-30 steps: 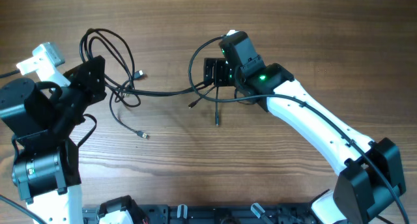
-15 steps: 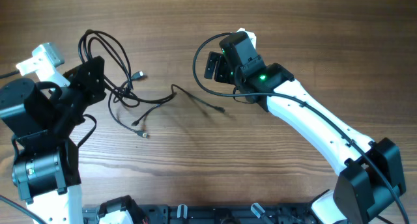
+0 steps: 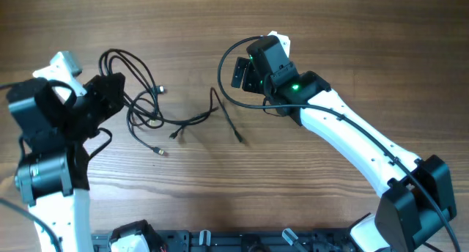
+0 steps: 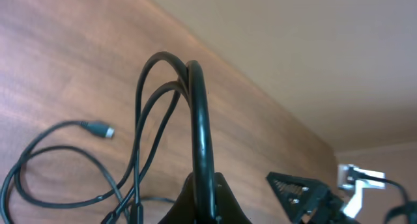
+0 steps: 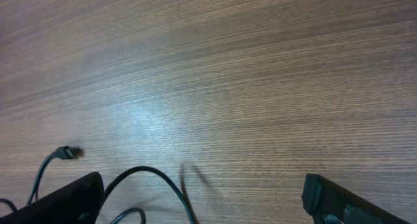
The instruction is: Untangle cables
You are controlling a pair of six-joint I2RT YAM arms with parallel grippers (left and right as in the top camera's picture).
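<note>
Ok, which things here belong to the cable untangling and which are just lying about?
Job: cables; left gripper, shut on their loops; right gripper, open, empty.
Not the job: wooden table; thick wire looping off the right arm; black rail at the near edge.

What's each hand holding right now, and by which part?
The left hand is shut on the cables, pinching a bend of the looped strands, not a plug. The right hand is open and holds nothing.
</note>
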